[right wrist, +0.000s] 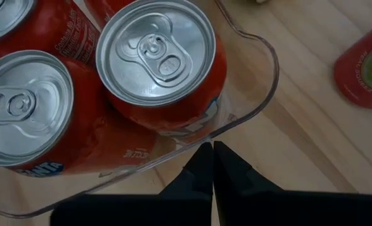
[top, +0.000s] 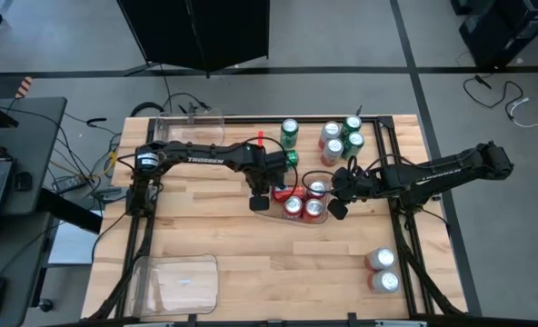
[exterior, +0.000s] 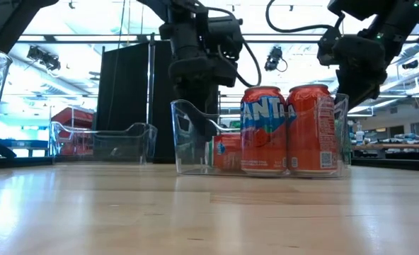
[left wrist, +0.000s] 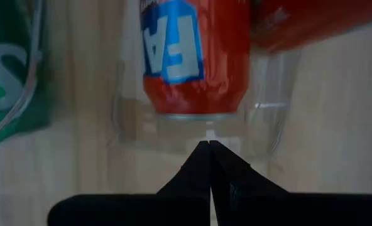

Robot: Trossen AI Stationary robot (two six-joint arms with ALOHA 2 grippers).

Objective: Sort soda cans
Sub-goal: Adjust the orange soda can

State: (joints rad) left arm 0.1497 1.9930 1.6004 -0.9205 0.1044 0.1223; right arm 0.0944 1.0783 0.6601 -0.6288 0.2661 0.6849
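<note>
I had the left gripper (top: 259,203) and the right gripper (top: 338,210) at either end of the clear tray (top: 271,216) mid-table, both pinched shut on nothing, so I judged them not carrying. Four red cans (top: 293,205) were packed in that tray, three upright and one on its side, which looked like the red group done. The green cans (top: 290,133) and silver-white ones (top: 332,132) waited loose near the far edge, two more cans (top: 381,261) stood apart at the near right, and two other trays (top: 180,282) lay unfilled for them.
</note>
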